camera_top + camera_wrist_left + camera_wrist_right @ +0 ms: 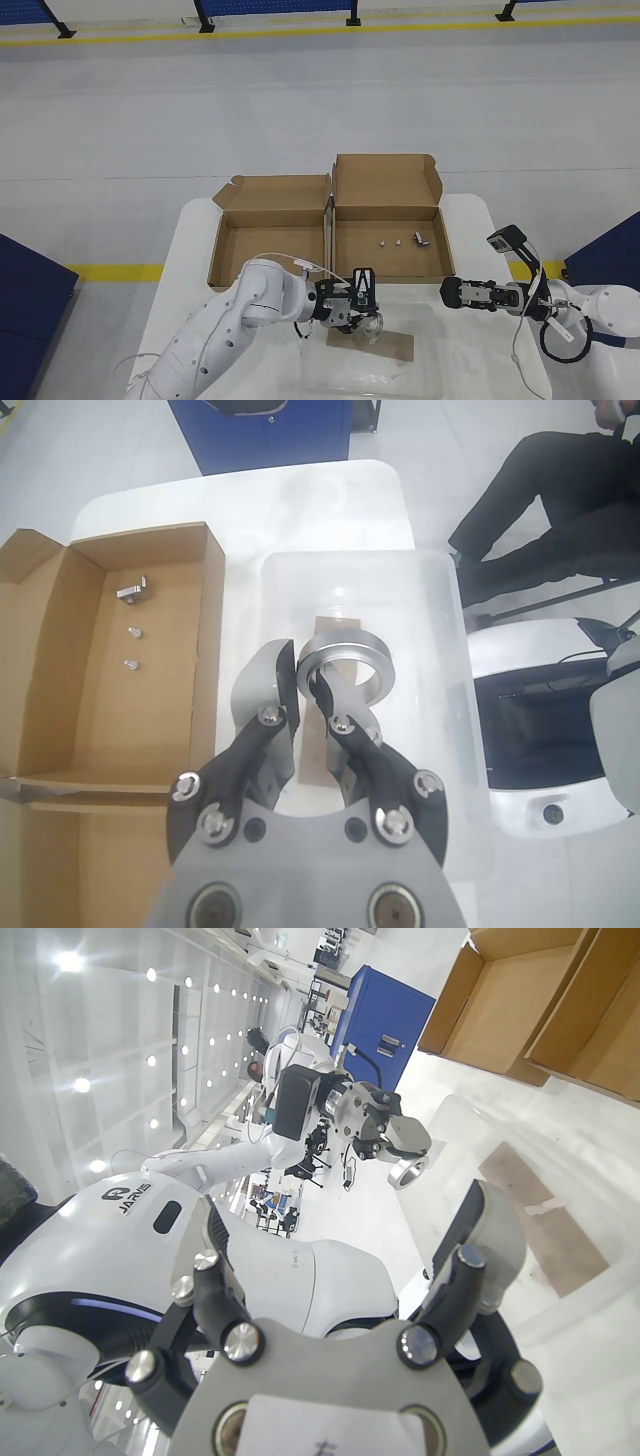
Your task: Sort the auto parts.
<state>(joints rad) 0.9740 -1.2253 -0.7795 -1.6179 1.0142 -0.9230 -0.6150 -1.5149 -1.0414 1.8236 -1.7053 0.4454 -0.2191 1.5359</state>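
Note:
My left gripper (pixel 302 680) is shut on the wall of a silver metal ring (pixel 345 665), one finger inside it and one outside. It holds the ring (pixel 369 323) above a clear plastic bin (pixel 360 565). The ring (pixel 407 1173) also hangs from that gripper in the right wrist view. A metal bracket (pixel 134 590) and two small bolts (pixel 135 631) lie in the right-hand cardboard box (pixel 390 190). My right gripper (pixel 345 1228) stands open with nothing in it, over the table's right side (pixel 455 293).
A second cardboard box (pixel 270 215), with nothing in it, adjoins the first on the left. A brown cardboard sheet (pixel 392 346) lies on the bin's floor. A person sits beyond the table's end (pixel 550 500).

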